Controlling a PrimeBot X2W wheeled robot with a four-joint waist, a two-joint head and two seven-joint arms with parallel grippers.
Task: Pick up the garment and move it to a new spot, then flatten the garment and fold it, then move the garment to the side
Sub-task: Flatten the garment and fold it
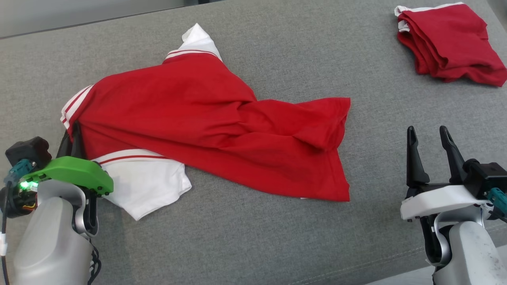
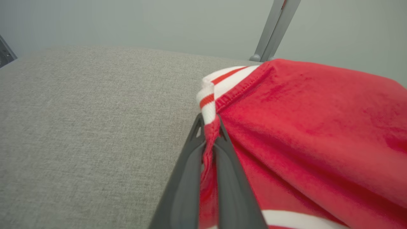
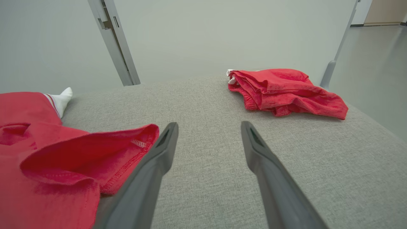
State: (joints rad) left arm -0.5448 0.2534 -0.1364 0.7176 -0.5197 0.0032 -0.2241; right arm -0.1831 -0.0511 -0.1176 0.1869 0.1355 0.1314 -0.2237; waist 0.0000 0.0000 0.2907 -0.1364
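Pinching garment (image 1: pixel 206 118) striped edge, left gripper (image 2: pixel 208 124); right gripper (image 1: pixel 427 132) spread.

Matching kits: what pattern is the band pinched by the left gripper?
The band is white with red striping; left wrist view shows it best.

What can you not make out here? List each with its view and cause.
- Head view: jaw tips of the left gripper, partly hidden by the garment.
- Left wrist view: most of the spread shirt, cut off right and below.
- Head view: corner of the folded garment, past the right edge.
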